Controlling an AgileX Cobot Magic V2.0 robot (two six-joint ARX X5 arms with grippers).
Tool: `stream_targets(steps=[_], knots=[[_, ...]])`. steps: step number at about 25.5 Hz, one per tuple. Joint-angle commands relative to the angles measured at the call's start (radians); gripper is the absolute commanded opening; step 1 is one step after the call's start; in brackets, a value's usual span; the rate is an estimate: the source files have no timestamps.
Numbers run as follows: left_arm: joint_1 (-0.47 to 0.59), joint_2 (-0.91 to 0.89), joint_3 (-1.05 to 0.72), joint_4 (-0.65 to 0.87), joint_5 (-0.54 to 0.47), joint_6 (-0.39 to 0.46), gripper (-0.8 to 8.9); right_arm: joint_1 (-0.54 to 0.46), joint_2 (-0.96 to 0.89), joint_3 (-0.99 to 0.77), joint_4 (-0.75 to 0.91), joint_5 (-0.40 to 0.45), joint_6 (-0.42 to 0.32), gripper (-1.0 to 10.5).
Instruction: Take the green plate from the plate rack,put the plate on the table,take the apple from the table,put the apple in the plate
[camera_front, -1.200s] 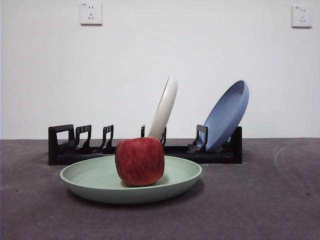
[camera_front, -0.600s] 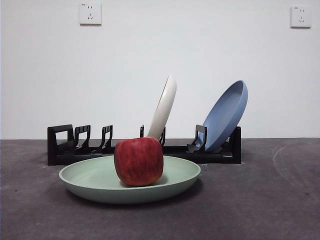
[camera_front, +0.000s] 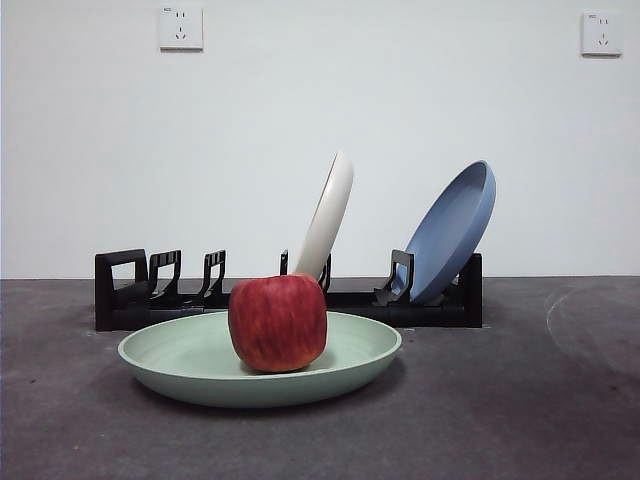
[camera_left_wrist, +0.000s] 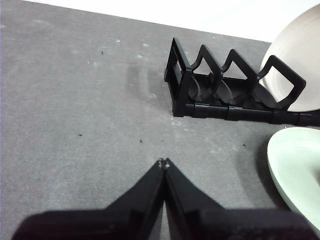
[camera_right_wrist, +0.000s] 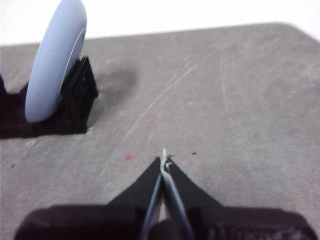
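A black rack (camera_front: 290, 300) stretches along the back of the grey table (camera_front: 560, 400), its squared loop handle (camera_front: 120, 275) at the far left end and several empty slots beside it. In front of the rack, the green plate (camera_front: 180, 355) lies flat on the table, and the red apple (camera_front: 278, 322) sits upright inside it, a little right of the plate's centre. Behind the apple, a cream plate (camera_front: 330, 215) leans in a middle slot; farther right, a blue plate (camera_front: 455, 230) tilts at the rack's other end. Neither arm appears in the front view.

Seen from the left wrist, the left gripper (camera_left_wrist: 163, 163) hangs over bare table, its two black jaws pressed tip to tip with nothing between them. The rack's handle end (camera_left_wrist: 177, 80) lies ahead of the jaws, and the green plate's rim (camera_left_wrist: 290, 165) sits off to one side, well apart from the tips.

Seen from the right wrist, the right gripper (camera_right_wrist: 164, 161) likewise has its jaws closed together and empty above the table. The blue plate (camera_right_wrist: 55, 65) in the rack's end (camera_right_wrist: 80, 95) stands ahead and to the side of these jaws, well clear of them.
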Motion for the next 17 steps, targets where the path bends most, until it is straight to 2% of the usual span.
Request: stream_targets(steps=[1,6,12,17], knots=[[0.003,0.001,-0.008,0.01,0.003,0.013,-0.03,-0.016,-0.064,-0.055,0.013,0.004,-0.003,0.0],[0.003,0.001,-0.008,0.01,0.003,0.013,-0.03,-0.047,-0.219,-0.084,-0.135,0.004,0.011,0.0],[0.003,0.001,-0.007,0.01,0.003,0.013,-0.03,-0.048,-0.251,-0.084,-0.132,0.019,-0.038,0.0],[0.003,0.001,-0.007,0.01,0.003,0.013,-0.04,-0.048,-0.251,-0.084,-0.129,0.022,-0.03,0.0]])
